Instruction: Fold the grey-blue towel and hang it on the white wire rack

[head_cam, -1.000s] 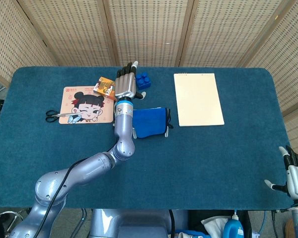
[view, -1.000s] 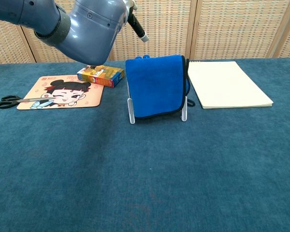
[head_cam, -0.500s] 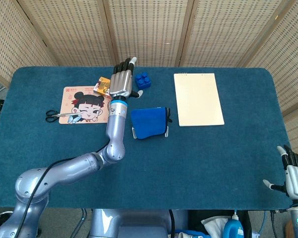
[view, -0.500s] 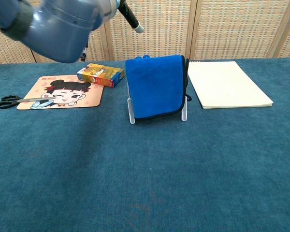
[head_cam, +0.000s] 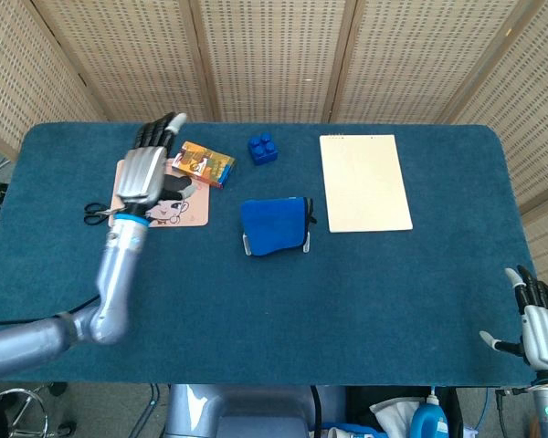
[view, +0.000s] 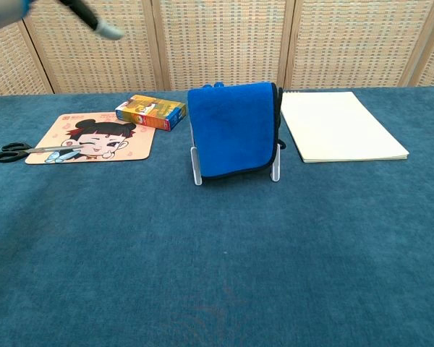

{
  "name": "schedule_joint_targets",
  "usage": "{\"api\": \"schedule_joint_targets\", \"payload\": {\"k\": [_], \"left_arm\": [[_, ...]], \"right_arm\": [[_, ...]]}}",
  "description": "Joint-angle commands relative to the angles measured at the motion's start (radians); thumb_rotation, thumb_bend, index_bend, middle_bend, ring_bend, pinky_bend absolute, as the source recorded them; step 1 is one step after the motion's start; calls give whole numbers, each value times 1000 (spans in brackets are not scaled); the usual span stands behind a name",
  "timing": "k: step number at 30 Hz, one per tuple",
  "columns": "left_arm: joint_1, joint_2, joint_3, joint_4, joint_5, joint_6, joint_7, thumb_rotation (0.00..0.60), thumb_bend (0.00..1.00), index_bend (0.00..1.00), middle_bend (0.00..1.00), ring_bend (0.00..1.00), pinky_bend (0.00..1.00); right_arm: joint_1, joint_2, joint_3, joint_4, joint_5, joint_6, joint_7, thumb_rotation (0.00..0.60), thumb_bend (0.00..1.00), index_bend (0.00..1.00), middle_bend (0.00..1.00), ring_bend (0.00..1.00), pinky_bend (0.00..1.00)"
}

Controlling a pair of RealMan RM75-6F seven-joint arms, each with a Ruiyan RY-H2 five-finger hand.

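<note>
Both of my hands hold nothing. My left hand (head_cam: 146,173) is raised over the left part of the table (head_cam: 402,301) with its fingers extended and apart, above the cartoon mat (head_cam: 187,212). My right hand (head_cam: 537,321) sits off the near right corner, fingers spread. The towel (view: 233,129) is folded and draped over the white wire rack (view: 197,168), whose 2 feet show below the cloth in the chest view. Rack and towel stand near the middle of the table, slightly right of centre, between the cartoon mat and the notepad (head_cam: 363,181). From my left hand the towel lies to the right and slightly toward the near edge; its hung fold runs left to right. My left hand is the nearer of the 2. I judge the hanging step complete, with only a clear withdrawal remaining.
</note>
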Motion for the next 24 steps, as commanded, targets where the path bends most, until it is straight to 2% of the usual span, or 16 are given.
{"api": "schedule_joint_targets", "payload": {"k": [1,8,15,24], "left_arm": [[135,112,93,-104,122,54,-121,600,193,0,0,0,0],[332,226,235,-179,316,150,-270,600,130,0,0,0,0],[499,249,380,-207,481,279,-320,600,107,0,0,0,0],[655,247,480,-226,596,433,-297,600,107,0,0,0,0]], "right_arm": [[-4,4,-4,-8,-12,11,1,600,0,0,0,0,0],[-17,14,-13,-28,-42,45,3,600,0,0,0,0,0],[-28,20,-21,-44,-72,75,-1,600,0,0,0,0,0],[-45,28,-32,-70,-121,128,-14,600,0,0,0,0,0]]}}
